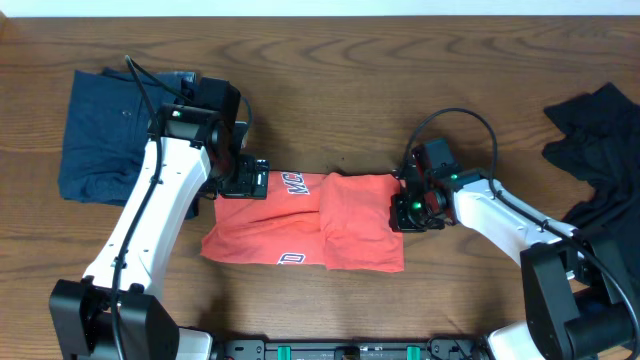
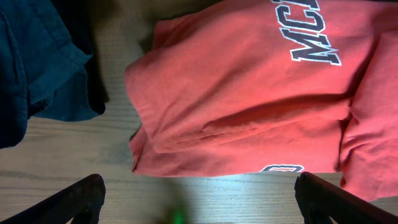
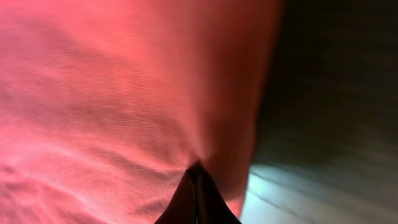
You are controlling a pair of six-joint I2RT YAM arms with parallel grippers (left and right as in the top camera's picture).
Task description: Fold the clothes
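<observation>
Starting at the far left, there's the dark navy garment (image 1: 110,125), a rumpled heap on the wooden table (image 1: 330,70), off to the outer side of the left pincer (image 1: 243,182) and partly hidden by its arm. The left pincer itself is released, jaws spread wide, gripping nothing. On its wrist camera the two dark fingers (image 2: 78,200) sit at the bottom corners with bare wood between them. It hangs over the upper left edge of the coral-red T-shirt (image 1: 300,225), and from the wrist view the cloth lies just ahead of the fingers, not between them. The navy garment shows ahead and off to one side there, close to the shirt, with a strip of table between the two.

On to the middle: the T-shirt lies across the table between the two pincers, gathered into a long band, its right part doubled over on top. White-and-navy lettering (image 1: 295,184) peeks out just beside the left pincer, and another scrap of print sits on the shirt's near edge.

Now the right pincer (image 1: 408,210): clenched tight at the shirt's right edge. Its wrist camera shows the fingertips pressed together with a pinch of coral fabric caught at them, and cloth fills most of the view.

Far right, well beyond the right pincer, the black garment (image 1: 595,140) lies crumpled at the table's edge
</observation>
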